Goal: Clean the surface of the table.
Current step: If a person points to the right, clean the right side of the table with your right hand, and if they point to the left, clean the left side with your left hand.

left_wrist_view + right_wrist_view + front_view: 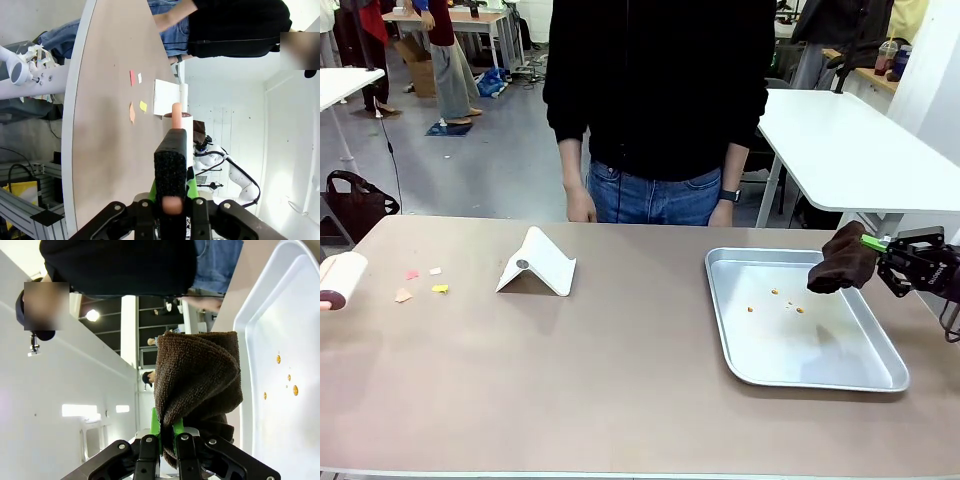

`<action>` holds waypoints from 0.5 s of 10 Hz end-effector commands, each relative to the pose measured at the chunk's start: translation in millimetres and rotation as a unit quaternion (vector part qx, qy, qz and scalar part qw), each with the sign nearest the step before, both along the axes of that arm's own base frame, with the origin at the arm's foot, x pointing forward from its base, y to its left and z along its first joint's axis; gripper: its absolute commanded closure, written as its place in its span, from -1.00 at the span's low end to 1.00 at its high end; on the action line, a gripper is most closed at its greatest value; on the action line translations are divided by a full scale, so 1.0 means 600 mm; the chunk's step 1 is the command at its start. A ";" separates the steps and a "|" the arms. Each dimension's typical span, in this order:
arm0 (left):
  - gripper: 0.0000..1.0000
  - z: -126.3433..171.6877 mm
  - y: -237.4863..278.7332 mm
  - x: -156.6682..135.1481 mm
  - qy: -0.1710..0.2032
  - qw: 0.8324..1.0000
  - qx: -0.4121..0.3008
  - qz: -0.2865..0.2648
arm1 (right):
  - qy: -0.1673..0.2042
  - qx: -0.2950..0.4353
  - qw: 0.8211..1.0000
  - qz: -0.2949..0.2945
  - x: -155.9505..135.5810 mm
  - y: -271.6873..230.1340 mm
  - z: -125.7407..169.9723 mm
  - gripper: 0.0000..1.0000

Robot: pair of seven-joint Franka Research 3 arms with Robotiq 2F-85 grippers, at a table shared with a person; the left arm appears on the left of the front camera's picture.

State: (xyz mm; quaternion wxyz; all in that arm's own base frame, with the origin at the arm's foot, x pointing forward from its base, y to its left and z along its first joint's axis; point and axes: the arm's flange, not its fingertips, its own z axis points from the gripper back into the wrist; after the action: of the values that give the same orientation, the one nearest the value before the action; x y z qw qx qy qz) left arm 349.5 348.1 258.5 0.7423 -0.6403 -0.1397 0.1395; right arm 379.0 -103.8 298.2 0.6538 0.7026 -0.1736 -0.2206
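At the table's 9 o'clock edge, the left gripper (pixel 171 189) is clenching the black foam handle (pixel 170 165) of a roller (pixel 342 278), its green pads (pixel 192 184) pressing the handle from both sides. A pinkish rod (pixel 176 112) is running from the handle out to the white roll. The roll is hanging low over the table (pixel 620 390), and whether it is touching cannot be told. Just at 3 o'clock of the roll, four paper scraps (pixel 440 288), pink, white, orange and yellow, are lying loose on the brown top. Farther along, toward 10 o'clock of the table's middle, a white folded stand (pixel 535 262) is sitting like a small tent.

At the table's 3 o'clock side, the right gripper (pixel 876 248) is pinching a dark brown cloth (pixel 845 258), jaws drawn tight on a fold of it. In the right wrist view the cloth is bunching up and over the fingertips. It is hanging above the 2 o'clock corner of a silver tray (pixel 820 381), and contact with the rim cannot be told. A few orange drops of liquid are lying near the tray's middle.

Small print on the right gripper's body is showing in the front view, too small to read.

A person (pixel 660 90) is standing at 12 o'clock, hands hanging at the table's far edge.
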 end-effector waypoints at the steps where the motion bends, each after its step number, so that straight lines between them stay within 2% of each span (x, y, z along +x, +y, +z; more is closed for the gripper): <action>1: 1.00 0.009 -0.007 -0.005 -0.003 1.000 0.004 -0.002 | 0.002 0.004 1.000 0.002 0.002 0.003 0.015 1.00; 5: 1.00 0.009 -0.007 -0.005 -0.003 1.000 0.004 -0.002 | 0.002 0.004 1.000 0.002 0.002 0.003 0.015 1.00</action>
State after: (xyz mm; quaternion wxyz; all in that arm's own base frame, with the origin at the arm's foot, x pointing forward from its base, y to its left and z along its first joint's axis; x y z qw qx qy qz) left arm 349.5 348.1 258.5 0.7423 -0.6403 -0.1397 0.1395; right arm 379.0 -103.8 298.2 0.6538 0.7026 -0.1736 -0.2206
